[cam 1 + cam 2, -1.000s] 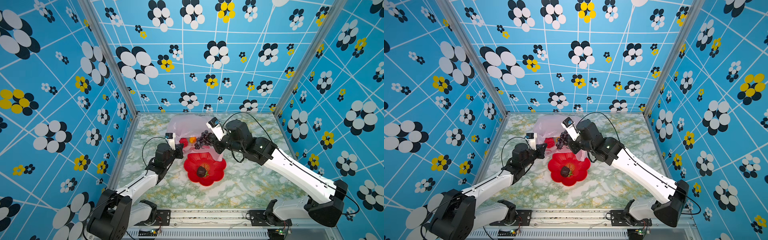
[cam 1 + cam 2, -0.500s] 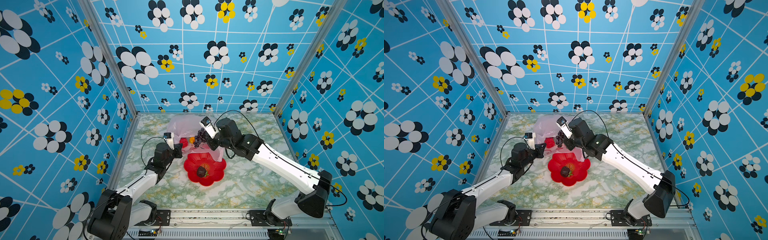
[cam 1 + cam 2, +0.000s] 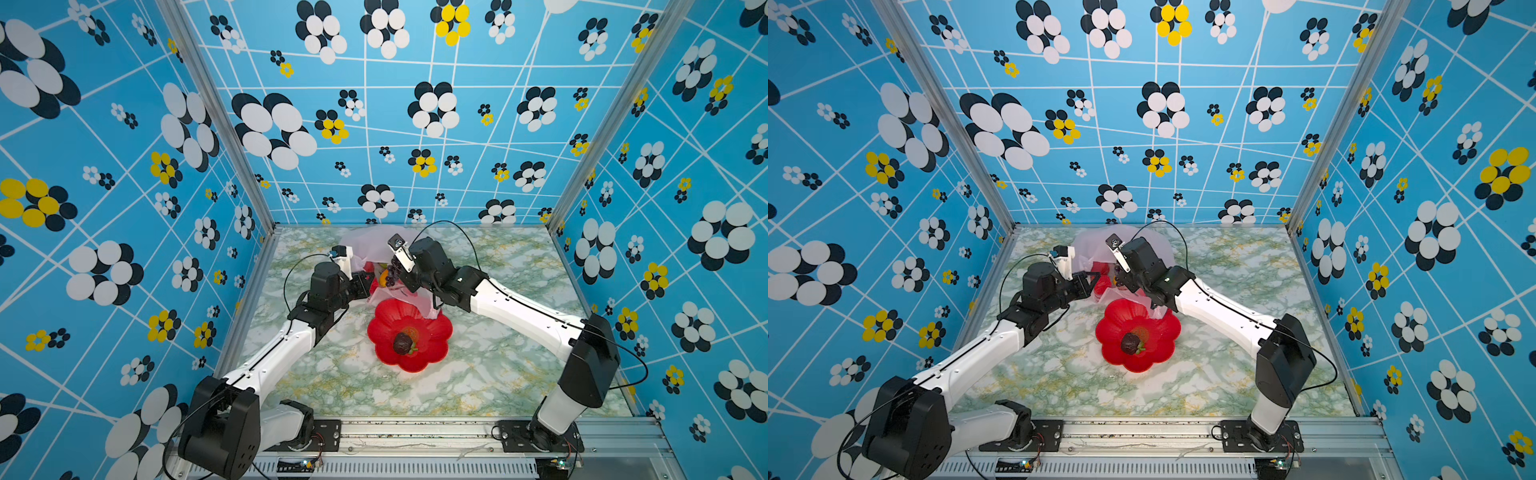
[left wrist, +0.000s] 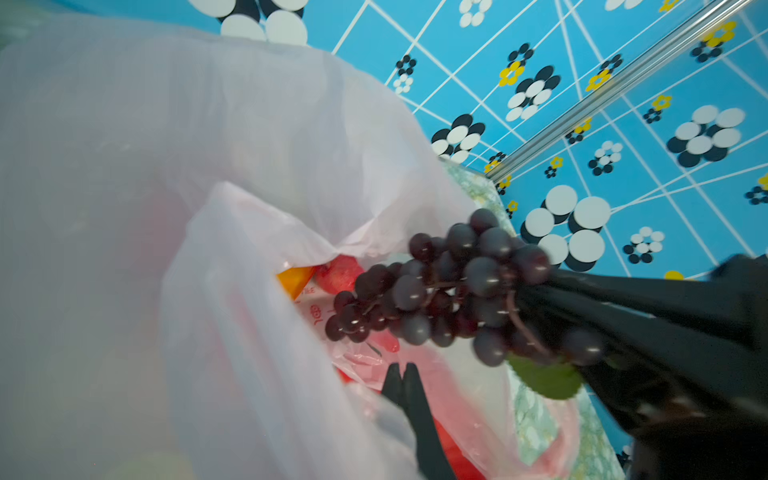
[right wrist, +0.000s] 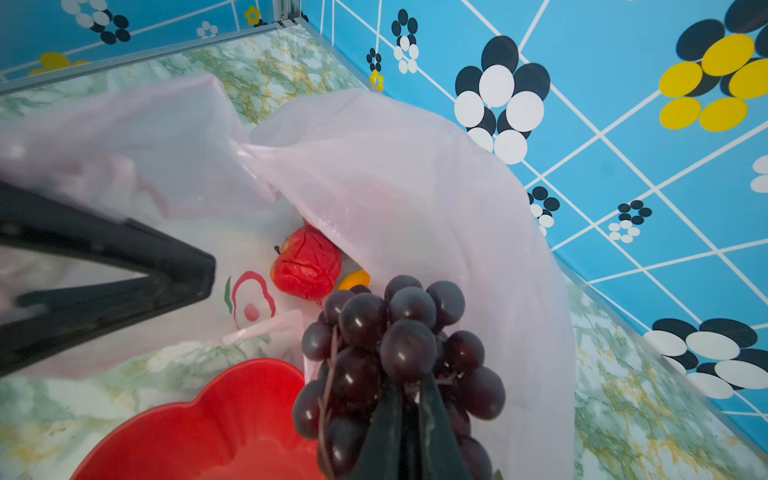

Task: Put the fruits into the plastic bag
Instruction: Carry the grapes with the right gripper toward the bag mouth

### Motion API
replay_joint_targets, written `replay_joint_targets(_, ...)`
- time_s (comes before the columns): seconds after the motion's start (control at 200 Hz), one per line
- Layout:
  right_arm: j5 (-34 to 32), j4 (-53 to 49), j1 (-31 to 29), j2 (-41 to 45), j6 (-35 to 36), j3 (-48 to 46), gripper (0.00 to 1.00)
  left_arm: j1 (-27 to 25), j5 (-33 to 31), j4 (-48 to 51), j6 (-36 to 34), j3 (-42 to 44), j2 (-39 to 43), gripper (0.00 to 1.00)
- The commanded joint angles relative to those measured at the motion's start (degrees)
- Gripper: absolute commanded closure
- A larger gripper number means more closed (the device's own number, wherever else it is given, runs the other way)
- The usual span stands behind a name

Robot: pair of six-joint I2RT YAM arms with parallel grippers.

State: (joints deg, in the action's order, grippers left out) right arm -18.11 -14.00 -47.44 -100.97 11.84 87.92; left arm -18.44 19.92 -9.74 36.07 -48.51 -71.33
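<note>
The pale-pink plastic bag [image 3: 365, 245] [image 3: 1090, 249] lies at the back of the table, its mouth held up. My left gripper [image 4: 401, 368] [image 3: 368, 282] is shut on the bag's front edge. My right gripper [image 5: 411, 388] [image 3: 395, 279] is shut on the dark purple grape bunch [image 5: 386, 332] [image 4: 453, 286], which hangs at the bag's mouth. Inside the bag lie a red apple [image 5: 305, 268] and a yellow-orange mango [image 5: 353, 279]. A dark brown round fruit [image 3: 402, 343] [image 3: 1131, 343] sits on the red flower-shaped plate [image 3: 432, 332].
The plate [image 5: 208, 415] stands just in front of the bag, under both grippers. Blue flowered walls [image 3: 124, 208] close in the marbled table [image 3: 498, 374] on three sides. A metal rail [image 3: 415, 428] runs along the front edge.
My right arm has carried the grape bunch leftward to the bag's mouth. The left arm has risen a little with the bag's edge.
</note>
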Motion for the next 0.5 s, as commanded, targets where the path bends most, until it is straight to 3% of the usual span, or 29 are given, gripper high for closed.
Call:
replay_joint_targets(0.0, -0.59, 4.66, 0.18, -2.22, -0.39, 5.62, 0.96, -0.2, 5.11, 4.27, 3.02, -7.19, -3.62, 1.0)
replay_joint_targets(0.185, 5.24, 3.36, 0.16, -6.79, -5.3, 10.15, 0.96, -0.31, 7.59, 1.99, 6.29, -11.51, -8.56, 1.0)
replay_joint_targets(0.495, 12.75, -3.19, 2.43, -12.23, -15.38, 15.79, 0.96, -0.43, 7.79, 1.12, 6.82, -12.59, -9.72, 1.0)
